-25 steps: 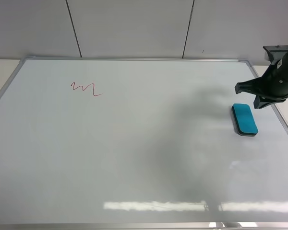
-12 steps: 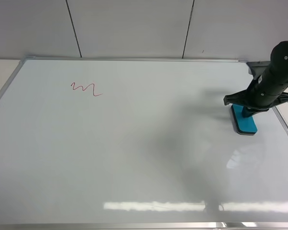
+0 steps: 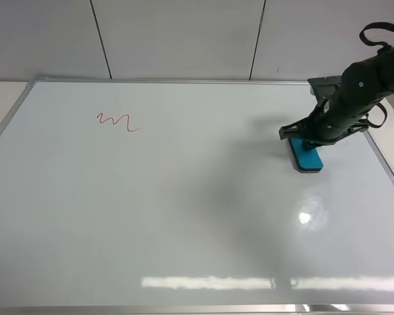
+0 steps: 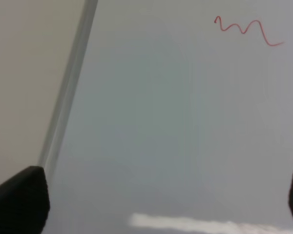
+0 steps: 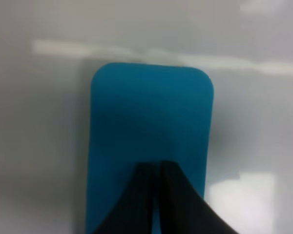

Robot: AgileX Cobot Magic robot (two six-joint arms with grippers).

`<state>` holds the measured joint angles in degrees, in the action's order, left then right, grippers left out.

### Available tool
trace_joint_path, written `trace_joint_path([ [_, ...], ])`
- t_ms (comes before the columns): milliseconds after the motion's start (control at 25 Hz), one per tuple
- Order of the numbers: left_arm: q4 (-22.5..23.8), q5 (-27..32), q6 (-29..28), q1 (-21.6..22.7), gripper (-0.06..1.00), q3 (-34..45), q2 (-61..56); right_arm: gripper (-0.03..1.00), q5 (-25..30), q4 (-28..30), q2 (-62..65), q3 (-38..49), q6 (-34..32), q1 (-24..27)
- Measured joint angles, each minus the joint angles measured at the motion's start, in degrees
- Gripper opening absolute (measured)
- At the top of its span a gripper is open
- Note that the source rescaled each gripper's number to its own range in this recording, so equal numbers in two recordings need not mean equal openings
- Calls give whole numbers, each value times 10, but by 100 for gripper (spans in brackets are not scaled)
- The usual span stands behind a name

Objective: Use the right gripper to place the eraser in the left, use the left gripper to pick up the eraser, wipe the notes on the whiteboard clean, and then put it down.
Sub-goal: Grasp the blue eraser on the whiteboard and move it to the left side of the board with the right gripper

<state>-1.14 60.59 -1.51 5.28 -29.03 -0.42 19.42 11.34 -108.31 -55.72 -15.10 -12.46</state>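
The teal eraser lies flat on the whiteboard at its right side. My right gripper is shut, its two fingers pressed together with their tips over the eraser's top near its far end. In the right wrist view the closed fingertips sit over the teal eraser. The red notes are at the board's far left. My left gripper is open, hanging above the whiteboard with the notes ahead of it; it is out of the exterior high view.
The board's silver frame runs along the wall at the back and slants down the right side. In the left wrist view the frame's left rail borders a beige table strip.
My right arm has swung left across the board, and the eraser has slid left with it under the closed fingertips. The notes are unchanged.
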Motion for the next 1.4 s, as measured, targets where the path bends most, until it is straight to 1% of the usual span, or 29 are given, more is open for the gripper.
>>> trace_joint_path([
  [160, 0, 0, 0, 0, 100, 0, 0, 0, -40, -27, -5, -1, 1, -63],
  [280, 0, 0, 0, 0, 100, 0, 0, 0, -44, -38, -16, -17, 0, -114],
  [440, 0, 0, 0, 0, 100, 0, 0, 0, -28, -49, -54, -75, 0, -182],
  [560, 0, 0, 0, 0, 100, 0, 0, 0, -26, -50, -87, -122, 0, -230],
  [760, 0, 0, 0, 0, 100, 0, 0, 0, -8, -54, -147, -216, 3, -305],
  [920, 0, 0, 0, 0, 100, 0, 0, 0, 12, -75, -190, -291, 17, -360],
  [1200, 0, 0, 0, 0, 100, 0, 0, 0, 52, -107, -263, -419, 67, -436],
  [1400, 0, 0, 0, 0, 100, 0, 0, 0, 80, -113, -302, -494, 84, -469],
])
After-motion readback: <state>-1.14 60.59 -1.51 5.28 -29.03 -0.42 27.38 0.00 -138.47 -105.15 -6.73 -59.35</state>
